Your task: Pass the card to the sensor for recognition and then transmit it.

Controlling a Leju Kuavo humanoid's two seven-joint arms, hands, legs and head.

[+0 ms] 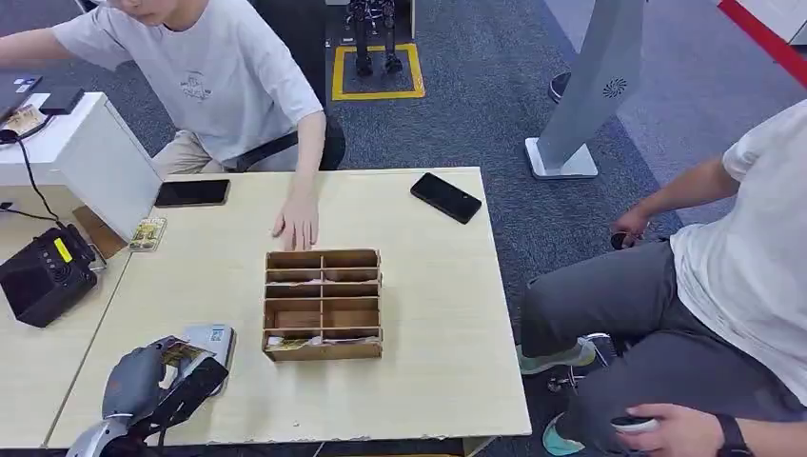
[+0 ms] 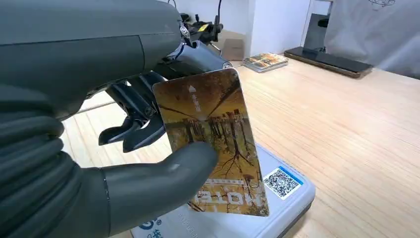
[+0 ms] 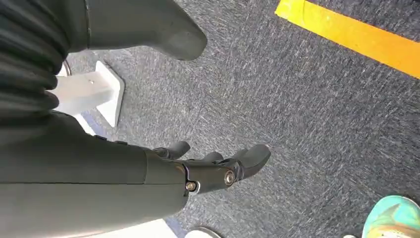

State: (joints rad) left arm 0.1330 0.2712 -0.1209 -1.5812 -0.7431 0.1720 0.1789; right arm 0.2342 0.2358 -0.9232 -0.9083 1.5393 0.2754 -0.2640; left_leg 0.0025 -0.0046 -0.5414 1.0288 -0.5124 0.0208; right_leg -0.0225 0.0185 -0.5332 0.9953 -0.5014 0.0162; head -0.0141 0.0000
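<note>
Card: autumn-tree print, gold-brown, glossy.

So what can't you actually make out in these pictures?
- Card: its lower print is covered by the left hand's thumb in the left wrist view; too small in the head view.
- Sensor: mostly hidden under the card.
- Wooden organizer: contents too small to read.
- Right hand: hangs over carpet, palm side unseen.
</note>
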